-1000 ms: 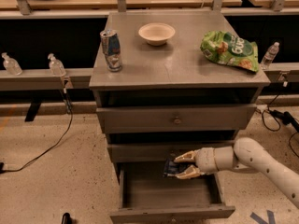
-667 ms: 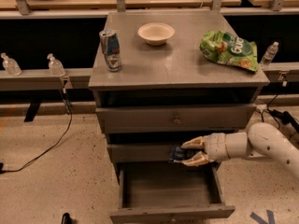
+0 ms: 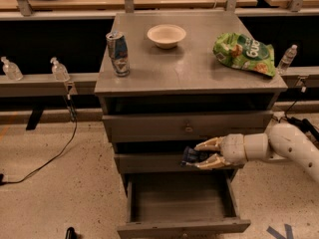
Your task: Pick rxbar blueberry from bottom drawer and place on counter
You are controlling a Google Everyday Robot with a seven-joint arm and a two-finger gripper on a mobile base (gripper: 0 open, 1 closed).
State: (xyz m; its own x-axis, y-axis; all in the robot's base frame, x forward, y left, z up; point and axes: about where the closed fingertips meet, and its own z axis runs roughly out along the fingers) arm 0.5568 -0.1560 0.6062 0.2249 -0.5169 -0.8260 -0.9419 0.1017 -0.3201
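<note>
i've lifted the gripper (image 3: 200, 157), clamped on the rxbar blueberry (image 3: 189, 156), up clear of the bottom drawer (image 3: 182, 199), so the counter (image 3: 189, 67) is next.

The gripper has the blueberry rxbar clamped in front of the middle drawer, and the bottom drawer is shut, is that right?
Not quite: the bottom drawer is pulled open, as the camera view shows. The rest holds: the gripper has the rxbar blueberry clamped in front of the middle drawer.
</note>
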